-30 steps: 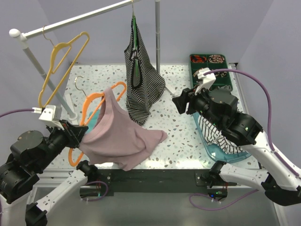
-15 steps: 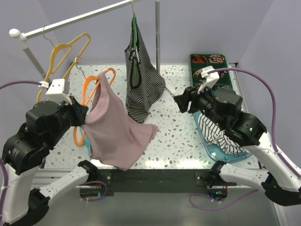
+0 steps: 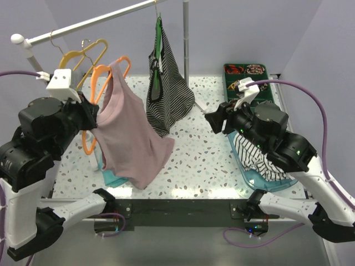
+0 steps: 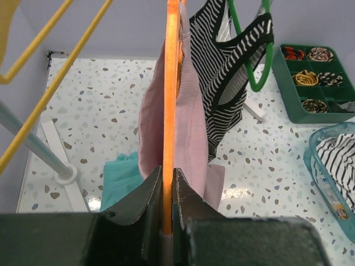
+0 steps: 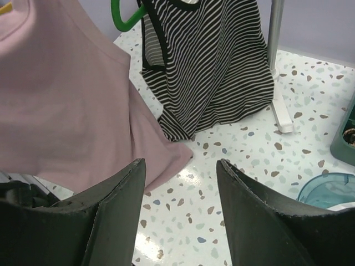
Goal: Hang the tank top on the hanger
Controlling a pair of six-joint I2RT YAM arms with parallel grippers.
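Hanging tank top [image 3: 130, 138] on clamped hanger [image 3: 87, 139]

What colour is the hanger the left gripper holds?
Orange. The hanger shows best in the left wrist view, clamped in the left gripper.

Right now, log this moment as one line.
left gripper: shut on orange hanger | pink tank top: hanging from hanger | right gripper: open, empty
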